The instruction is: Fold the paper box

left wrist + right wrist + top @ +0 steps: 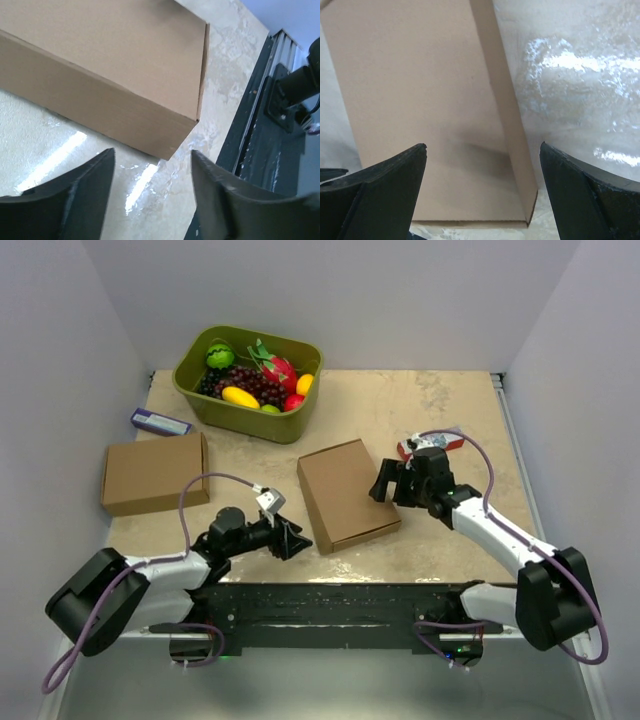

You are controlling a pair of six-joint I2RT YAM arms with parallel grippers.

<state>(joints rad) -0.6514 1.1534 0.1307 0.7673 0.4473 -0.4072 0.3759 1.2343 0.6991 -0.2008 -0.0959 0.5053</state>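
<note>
One marbled table (440, 410) holds two closed brown cardboard boxes. The paper box (345, 495) lies at centre between the two grippers, and the other box (153, 473) sits well apart at the left. One green tub (240, 422) of fruit stands at the back. The left gripper (290, 540), jaws apart and empty, is near the paper box's near corner. The right gripper (382, 483), jaws wide and empty, is by its right edge. There are two small packets — one blue (160, 422), one red-and-white (430, 445).

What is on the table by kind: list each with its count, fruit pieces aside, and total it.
Cardboard boxes: 2 (the paper box, the other brown box)
Green tub of fruit: 1
Small blue packet: 1
Small red-and-white packet: 1
Total: 5
</note>
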